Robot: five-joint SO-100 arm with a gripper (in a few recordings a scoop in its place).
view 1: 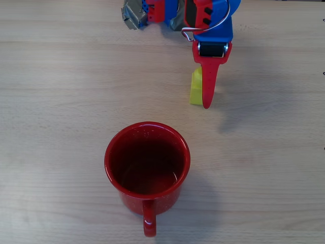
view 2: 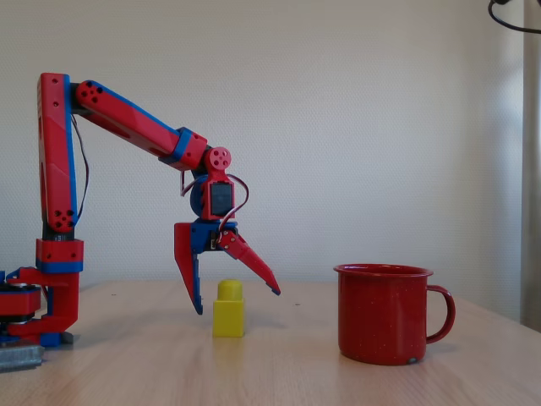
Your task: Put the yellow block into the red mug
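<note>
The yellow block (view 2: 228, 310) stands upright on the wooden table, stud up; in the overhead view the yellow block (view 1: 196, 89) is partly covered by a red finger. My gripper (view 2: 237, 301) is open and straddles the block: one pointed finger reaches down close beside it on the arm's side, the other slants out above it toward the mug. Neither finger clearly touches the block. From overhead, my gripper (view 1: 204, 84) comes in from the top edge. The red mug (view 2: 380, 317) stands upright and empty, away from the block, and the red mug (view 1: 108, 161) has its handle pointing to the bottom edge.
The arm's base (view 2: 38, 313) stands at the left of the fixed view. Bare table surrounds the mug and block.
</note>
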